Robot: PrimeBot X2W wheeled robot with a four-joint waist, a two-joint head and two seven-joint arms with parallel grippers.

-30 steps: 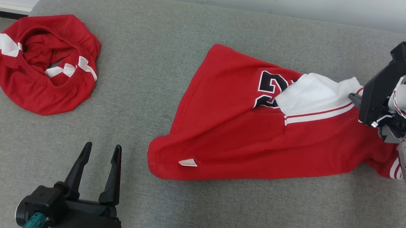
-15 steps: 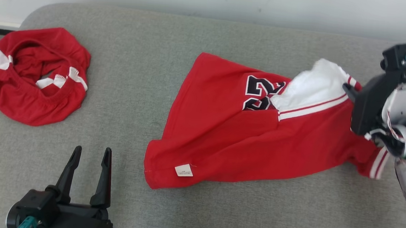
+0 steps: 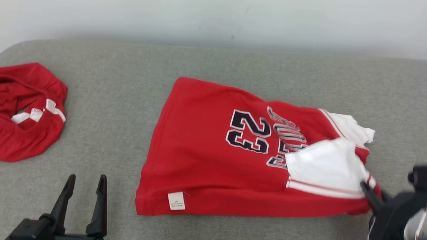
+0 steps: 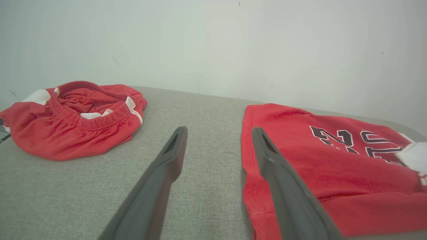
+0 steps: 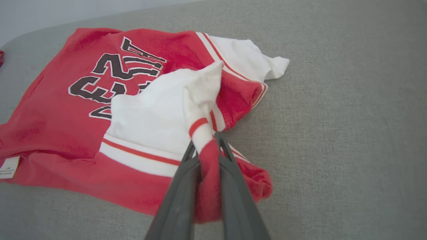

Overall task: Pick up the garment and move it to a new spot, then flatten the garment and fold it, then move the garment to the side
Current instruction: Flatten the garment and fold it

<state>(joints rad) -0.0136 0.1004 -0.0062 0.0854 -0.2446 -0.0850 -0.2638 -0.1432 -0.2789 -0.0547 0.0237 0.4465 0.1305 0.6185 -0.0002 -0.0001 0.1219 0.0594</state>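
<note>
Around garment (image 5: 60,133) fold, right claw (image 5: 206,141) tight.

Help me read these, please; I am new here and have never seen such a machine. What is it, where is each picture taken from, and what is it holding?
It is a wheeled robot with two arms, each ending in a gripper with two long dark fingers. The wide picture comes from a camera on its head, looking down at a grey fabric-covered cushion. The other two come from cameras on its wrists, each looking along that arm's own fingers. On the cushion lie a red cloth jersey with white sleeves and a black 23 and, to the robot's left, crumpled red shorts with white trim. The right gripper is shut on a red-and-white striped edge of the jersey. The left gripper is open, holds nothing, and points between the two garments.
</note>
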